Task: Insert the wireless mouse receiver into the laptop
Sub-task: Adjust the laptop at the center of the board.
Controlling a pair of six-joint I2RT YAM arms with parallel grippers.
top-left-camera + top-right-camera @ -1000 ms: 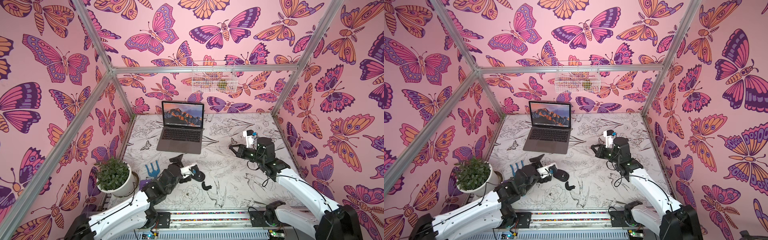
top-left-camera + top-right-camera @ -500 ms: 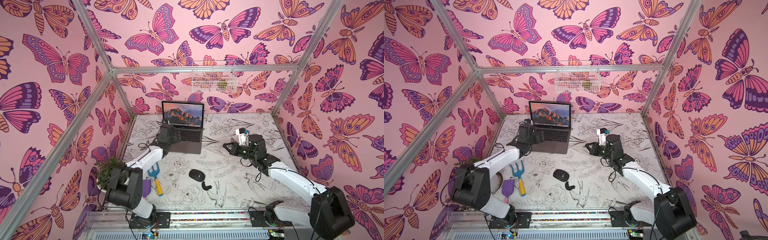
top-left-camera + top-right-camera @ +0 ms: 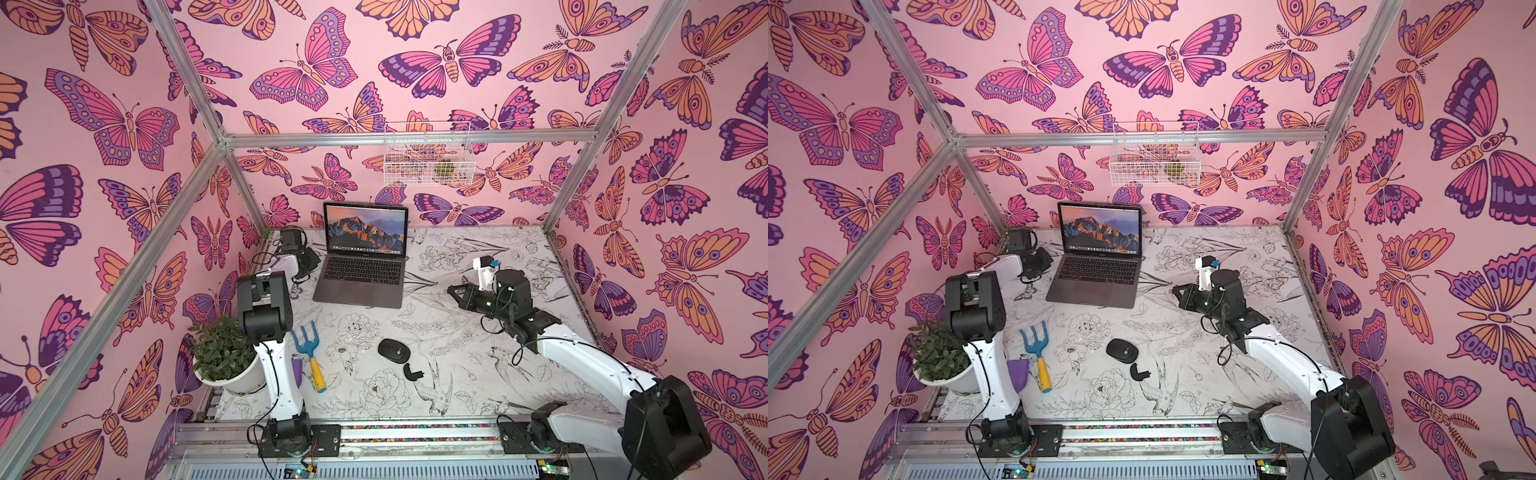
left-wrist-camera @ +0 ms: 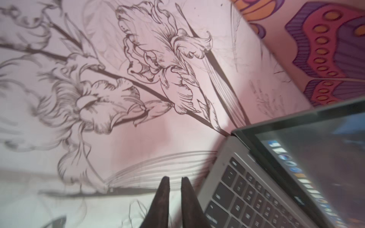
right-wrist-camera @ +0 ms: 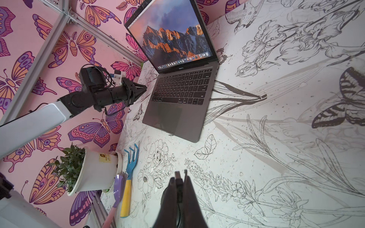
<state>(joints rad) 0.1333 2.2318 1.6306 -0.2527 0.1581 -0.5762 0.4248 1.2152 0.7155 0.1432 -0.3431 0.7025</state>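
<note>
The laptop stands open at the back of the table, orange mountain wallpaper lit. My right gripper hovers to its right, well apart from it, pointing toward it. In the right wrist view that gripper is shut on the wireless mouse receiver, whose metal plug sticks out past the fingertips. My left gripper sits at the laptop's left edge near the hinge. In the left wrist view it is shut and empty beside the keyboard.
The black mouse and its curved cover piece lie at the front middle. A blue rake, a purple scoop and a potted plant stand at the front left. A wire basket hangs on the back wall.
My left gripper left the mouse at the front, travelled back to the laptop's left edge and closed. The right gripper shifted slightly, still holding the receiver.
</note>
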